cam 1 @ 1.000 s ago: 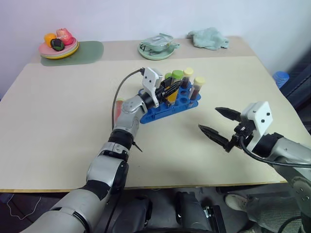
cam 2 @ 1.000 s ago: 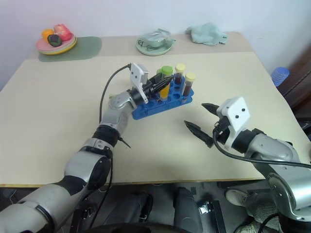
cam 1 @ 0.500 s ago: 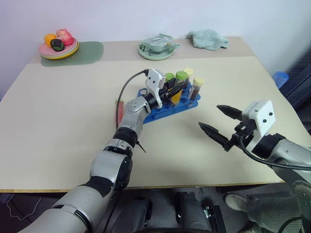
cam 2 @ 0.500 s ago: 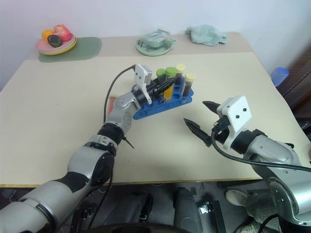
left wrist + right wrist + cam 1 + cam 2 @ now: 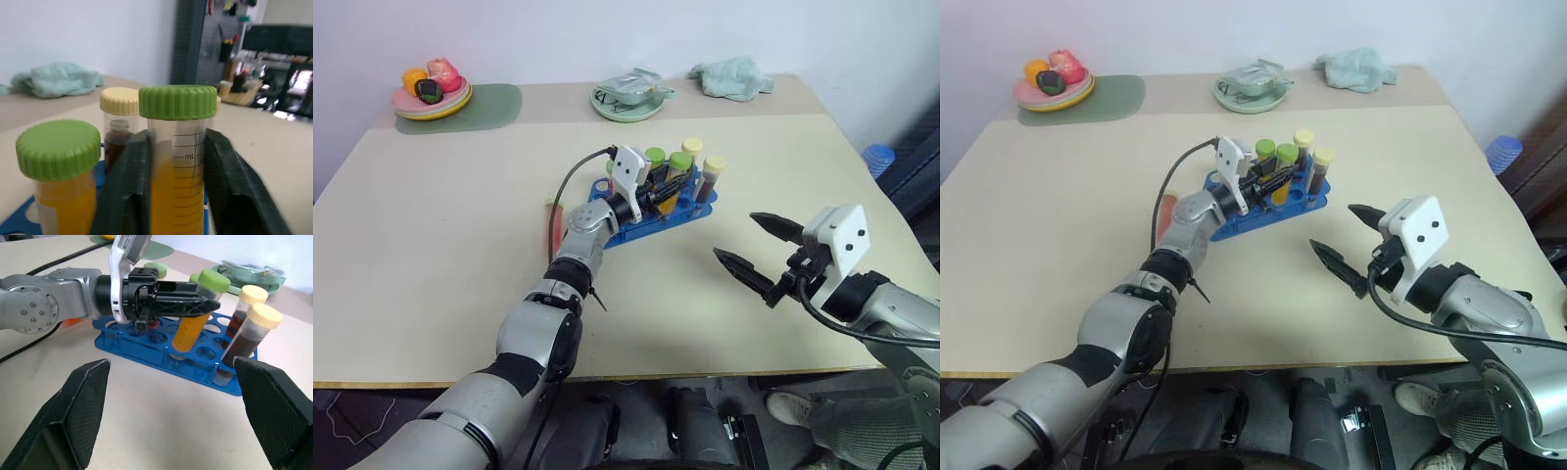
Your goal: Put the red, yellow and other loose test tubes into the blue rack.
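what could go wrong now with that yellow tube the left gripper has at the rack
The green-capped yellow tube leans in the blue rack, so it may not be fully seated; if the left gripper lets go, it could tip. Its fingers lie close beside another green-capped tube, so pulling back could knock it. A red tube lies close beside the left arm and could get swept.

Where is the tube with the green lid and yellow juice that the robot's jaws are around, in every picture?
Left eye view: green-capped plastic tube of yellow liquid, in the blue plastic rack.
Right eye view, mid-table.
Left wrist view, centre, between the black jaws.
Right wrist view, tilted.
Shared landmark: cream-capped tube of dark liquid.
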Tool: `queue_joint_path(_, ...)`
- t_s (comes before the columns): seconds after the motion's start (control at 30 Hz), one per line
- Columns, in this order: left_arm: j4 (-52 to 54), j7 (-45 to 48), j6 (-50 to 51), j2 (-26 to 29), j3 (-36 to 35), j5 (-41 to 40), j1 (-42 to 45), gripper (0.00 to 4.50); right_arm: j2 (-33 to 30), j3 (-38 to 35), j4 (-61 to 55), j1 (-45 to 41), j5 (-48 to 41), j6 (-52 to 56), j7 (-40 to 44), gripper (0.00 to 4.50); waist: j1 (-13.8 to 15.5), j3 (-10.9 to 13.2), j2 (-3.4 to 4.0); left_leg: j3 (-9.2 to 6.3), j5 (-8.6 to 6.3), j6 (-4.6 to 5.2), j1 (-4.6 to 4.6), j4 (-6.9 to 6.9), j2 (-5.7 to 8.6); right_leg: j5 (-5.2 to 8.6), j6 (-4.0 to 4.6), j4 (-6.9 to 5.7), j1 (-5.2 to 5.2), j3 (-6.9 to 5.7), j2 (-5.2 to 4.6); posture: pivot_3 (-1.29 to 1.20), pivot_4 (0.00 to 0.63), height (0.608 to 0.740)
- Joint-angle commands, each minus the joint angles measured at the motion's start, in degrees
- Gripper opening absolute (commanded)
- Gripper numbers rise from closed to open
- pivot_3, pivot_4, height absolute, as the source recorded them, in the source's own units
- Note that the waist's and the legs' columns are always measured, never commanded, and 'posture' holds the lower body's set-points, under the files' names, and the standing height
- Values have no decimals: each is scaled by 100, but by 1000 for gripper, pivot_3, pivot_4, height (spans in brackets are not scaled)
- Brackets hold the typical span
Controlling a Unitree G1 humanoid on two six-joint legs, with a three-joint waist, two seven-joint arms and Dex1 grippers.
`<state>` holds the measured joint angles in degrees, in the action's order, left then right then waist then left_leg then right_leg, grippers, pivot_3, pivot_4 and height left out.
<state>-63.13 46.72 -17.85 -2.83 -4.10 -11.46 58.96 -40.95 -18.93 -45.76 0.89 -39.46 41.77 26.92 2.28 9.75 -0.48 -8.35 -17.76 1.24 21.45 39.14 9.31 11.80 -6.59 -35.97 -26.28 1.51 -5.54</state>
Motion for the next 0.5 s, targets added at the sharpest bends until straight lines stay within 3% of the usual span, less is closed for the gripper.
queue_joint_path(0.03,318,38,139,-106,-171,-245,-9,3731,-60,-150,-117,-7,-2,-121,17,4130,1,0,-1,0,0,0,0,0,0,0,0,0,0,0,0,0,150,740)
queue_joint_path(0.07,471,7,79,-108,-150,-223,-59,4250,-69,-162,-113,-2,-10,-124,26,4130,-2,0,-1,0,0,0,0,0,0,0,0,0,0,0,0,0,150,740)
queue_joint_path(0.2,1448,-56,67,-55,19,-141,-422,4250,-102,-174,-77,-2,-15,-143,75,4130,-13,0,0,3,0,0,-1,-1,-4,0,0,-2,-3,4,2,0,150,740)
queue_joint_path(0.3,3294,-177,1058,84,-63,-721,-789,4250,-133,-42,66,-110,41,-190,159,4130,-19,1,-1,5,0,0,0,-1,-4,0,0,-2,-4,7,3,0,150,740)
queue_joint_path(0.4,4268,-1381,2460,169,-579,-1336,-650,4250,-148,26,157,-200,32,-219,242,4130,-6,2,-2,7,0,0,0,1,-5,0,0,-5,-6,10,3,0,150,740)
queue_joint_path(0.5,4469,-3465,3757,514,-1116,-1056,-188,4250,-171,164,310,-423,43,-218,352,4130,-13,2,-4,7,0,-1,-2,3,-5,0,0,-6,-5,11,6,0,150,740)
